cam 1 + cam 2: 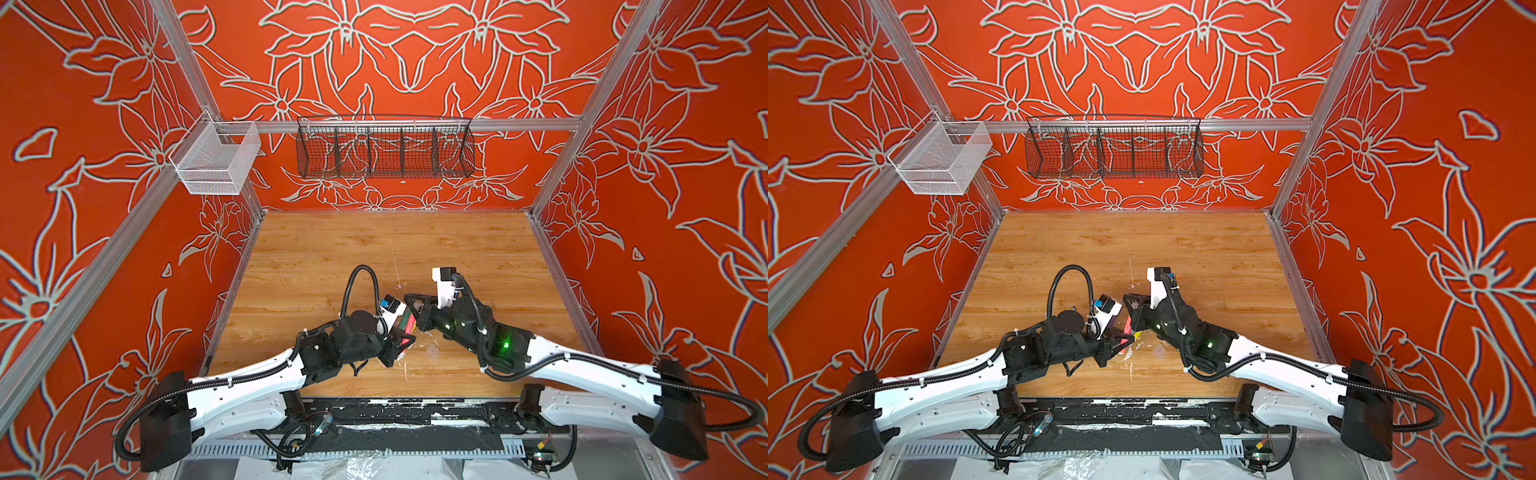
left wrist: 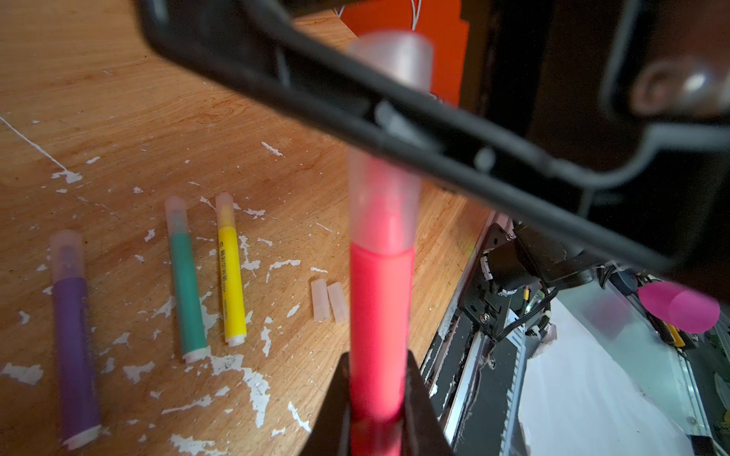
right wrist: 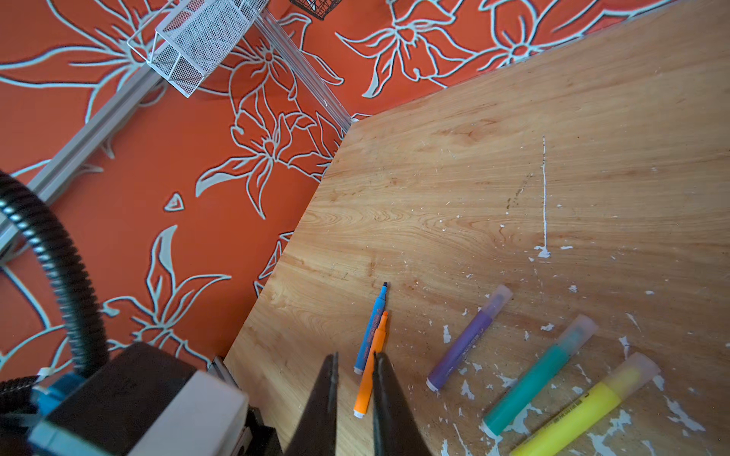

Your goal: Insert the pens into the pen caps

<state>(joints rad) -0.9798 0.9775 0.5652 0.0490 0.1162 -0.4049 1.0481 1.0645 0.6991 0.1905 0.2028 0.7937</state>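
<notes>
My left gripper is shut on the barrel of the pink pen, which it holds above the table. A clear pen cap sits over the pen's tip. My right gripper reaches across and is shut on that cap. In both top views the two grippers meet at the table's front middle. Purple, green and yellow pens lie capped on the wood. Blue and orange pens lie uncapped side by side. Two loose caps lie next to each other.
The wooden table is flecked with white paint near the pens. A white mesh basket hangs on the left rail and a black wire basket on the back rail. A black strip runs along the table's front edge.
</notes>
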